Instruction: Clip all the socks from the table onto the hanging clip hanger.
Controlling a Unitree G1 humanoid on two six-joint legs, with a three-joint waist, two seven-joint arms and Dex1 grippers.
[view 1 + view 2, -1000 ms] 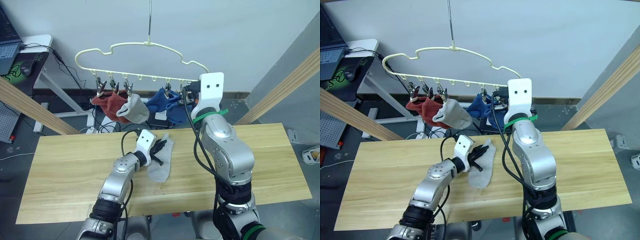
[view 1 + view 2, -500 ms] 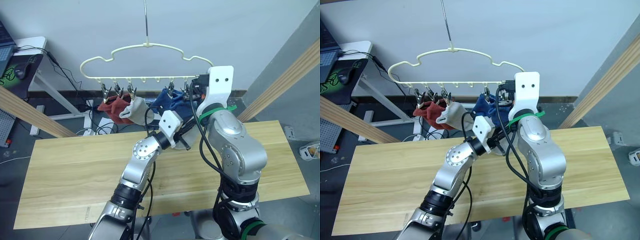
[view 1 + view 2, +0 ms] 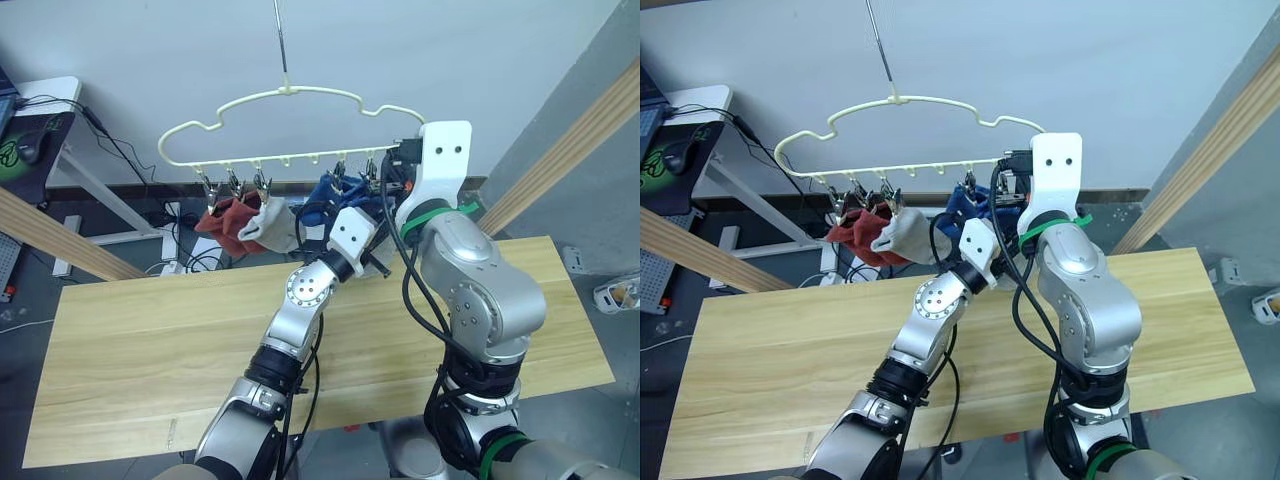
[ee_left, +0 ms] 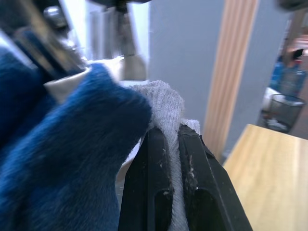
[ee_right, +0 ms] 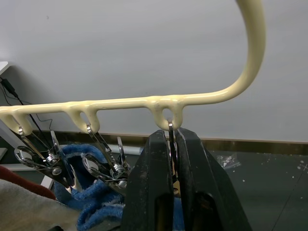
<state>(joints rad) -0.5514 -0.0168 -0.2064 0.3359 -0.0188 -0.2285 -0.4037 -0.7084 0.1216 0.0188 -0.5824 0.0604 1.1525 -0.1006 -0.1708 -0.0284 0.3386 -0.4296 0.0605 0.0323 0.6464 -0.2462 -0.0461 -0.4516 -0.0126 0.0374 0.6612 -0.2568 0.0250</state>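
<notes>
left end effector (image 4: 174,144) pinches a grey sock (image 4: 166,103); right end effector (image 5: 172,144) clamps a hanger clip (image 5: 170,132).

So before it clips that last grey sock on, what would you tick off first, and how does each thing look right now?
1. Sock held: ok. The left pincer is shut on the light grey sock.
2. Clip taken: ok. The right pincer is closed on the end clip of the clip hanger.
3. Clip mouth open enough: cannot tell, it is hidden behind the fingers.
4. Sock raised to the clip: ok, roughly. It sits beside the blue sock, just under the hanger.
5. Other socks hung: ok. Rust red, grey and blue ones hang from the clips.
6. Table free of socks: ok for the part in view.
</notes>
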